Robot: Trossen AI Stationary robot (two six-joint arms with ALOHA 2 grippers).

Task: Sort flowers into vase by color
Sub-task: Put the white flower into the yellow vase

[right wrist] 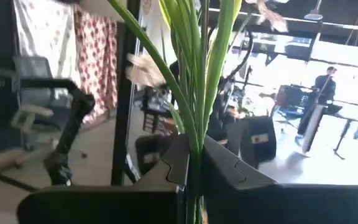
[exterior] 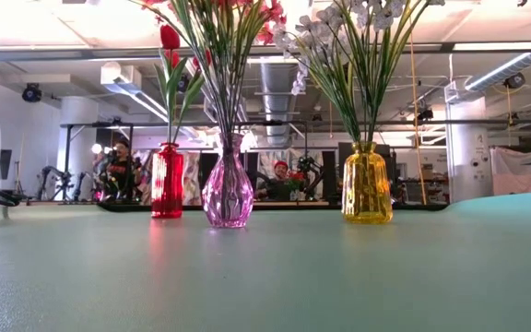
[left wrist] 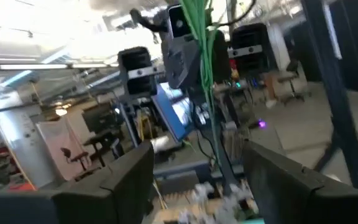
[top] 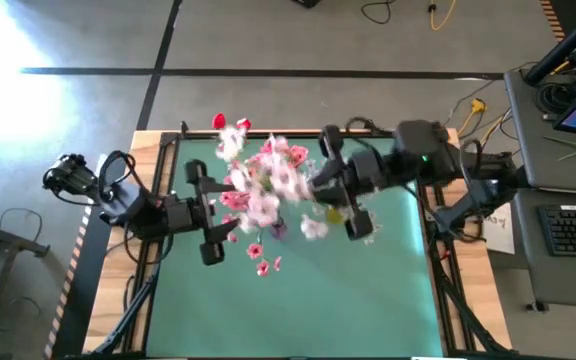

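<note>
- showing three ribbed glass vases in a row on the green table top (exterior: 265, 277), low view: a red cylindrical vase (exterior: 167, 182), a pink bulbous vase (exterior: 228, 184) just beside it, and a yellow squat vase (exterior: 367, 185) well apart from both.
- red vase: holds red-blossomed sprays on thin green stems (exterior: 170, 41).
- pink vase: holds a fan of pink-blossomed sprays (top: 268, 180) whose green stems rise out of the top of the low view.
- yellow vase: holds white-blossomed sprays (exterior: 325, 32) on long green stems and leaves.
- left gripper (top: 211, 214), high view: reaches in from the table's left edge to the near side of the pink bouquet. its two dark fingers (left wrist: 126, 177) stand parted in the left wrist view, with a bundle of green stems (left wrist: 205, 74) rising in the gap; whether the fingers press on those stems cannot be told.
- right gripper (top: 340, 190), high view: reaches in from the table's right edge to the bouquets, above the yellow vase. its dark fingers (right wrist: 235, 171) are pressed together around a bunch of green stems and leaves (right wrist: 194, 74) in the right wrist view.
- background, low view: people stand in the workshop beyond the far table edge; another person (right wrist: 323, 87) shows far off in the right wrist view.
</note>
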